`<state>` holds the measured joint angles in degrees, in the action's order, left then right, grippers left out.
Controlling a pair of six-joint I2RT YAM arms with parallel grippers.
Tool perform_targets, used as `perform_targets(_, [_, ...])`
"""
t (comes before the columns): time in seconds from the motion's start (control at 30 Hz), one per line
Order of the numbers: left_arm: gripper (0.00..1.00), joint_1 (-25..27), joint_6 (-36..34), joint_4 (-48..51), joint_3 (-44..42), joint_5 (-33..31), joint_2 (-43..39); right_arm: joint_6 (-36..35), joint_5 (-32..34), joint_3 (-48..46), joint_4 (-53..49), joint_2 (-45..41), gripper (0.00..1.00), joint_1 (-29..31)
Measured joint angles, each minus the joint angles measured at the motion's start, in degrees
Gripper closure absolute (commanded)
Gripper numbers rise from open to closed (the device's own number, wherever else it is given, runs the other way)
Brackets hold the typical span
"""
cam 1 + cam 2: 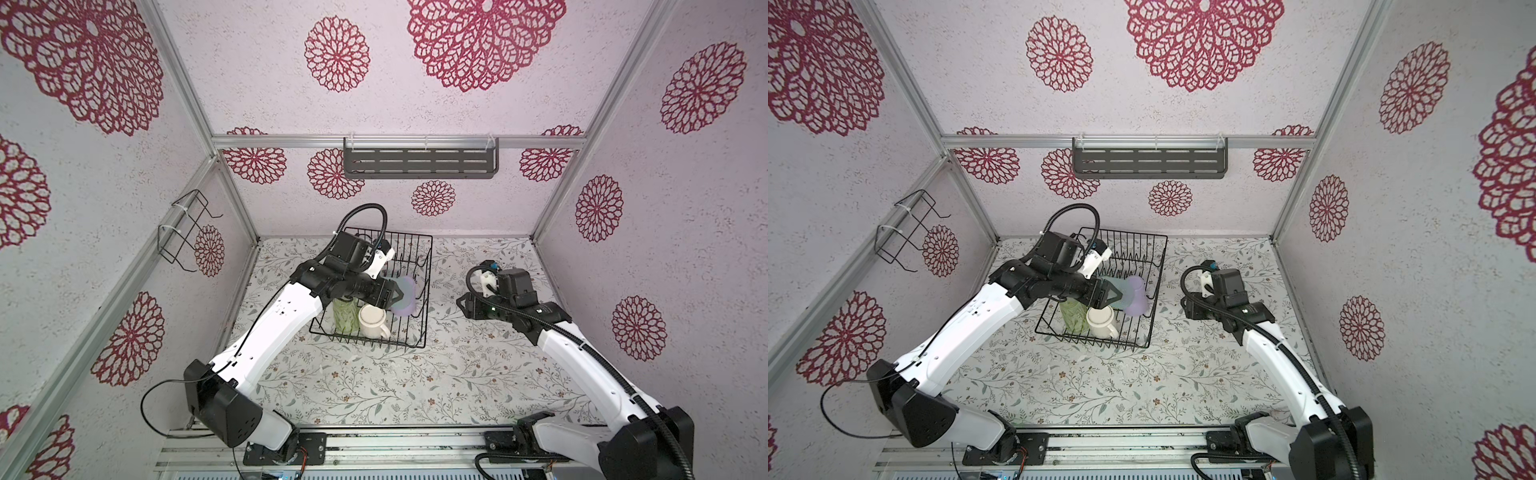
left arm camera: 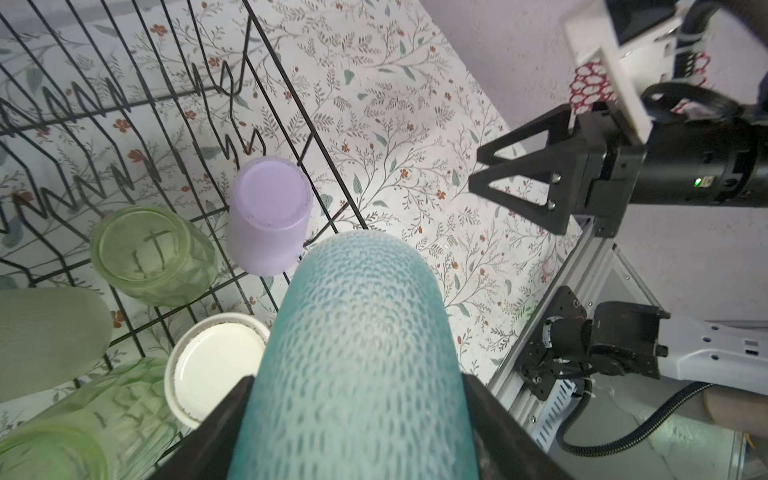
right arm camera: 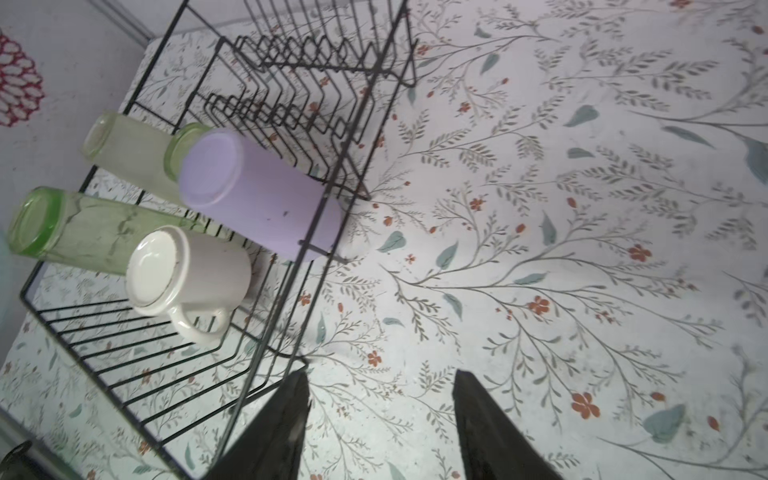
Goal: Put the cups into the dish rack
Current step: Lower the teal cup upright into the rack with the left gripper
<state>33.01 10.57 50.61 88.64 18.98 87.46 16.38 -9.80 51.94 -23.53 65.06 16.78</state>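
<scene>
My left gripper (image 2: 357, 380) is shut on the translucent teal cup (image 2: 357, 332) and holds it above the near right part of the black wire dish rack (image 1: 409, 233). Several cups stand base-up in the rack: a lilac tumbler (image 3: 257, 195), a white mug (image 3: 187, 274), a green patterned glass (image 3: 83, 232), a pale green tumbler (image 2: 153, 257) and a frosted tumbler (image 2: 45, 340). My right gripper (image 3: 380, 374) is open and empty, well above the floral mat just right of the rack; it also shows in both top views (image 1: 463, 305) (image 1: 1185, 305).
A grey slotted shelf (image 1: 419, 162) hangs on the back wall. A small black bent-wire holder (image 1: 185, 230) is fixed to the left wall. The floral mat (image 1: 415, 386) runs in front of and to the right of the rack.
</scene>
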Motion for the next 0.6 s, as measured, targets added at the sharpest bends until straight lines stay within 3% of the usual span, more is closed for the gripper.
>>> perform_targets(0.27, [0.38,4.15,-2.03,4.50,4.31,-3.85,6.56,3.02,2.08,-9.94,5.70,-5.05,0.40,-6.88])
perform_targets(0.6, [0.38,6.58,-4.46,8.39,6.25,-9.79,13.92,2.97,0.74,-12.66,9.31,-5.03,0.40,-7.63])
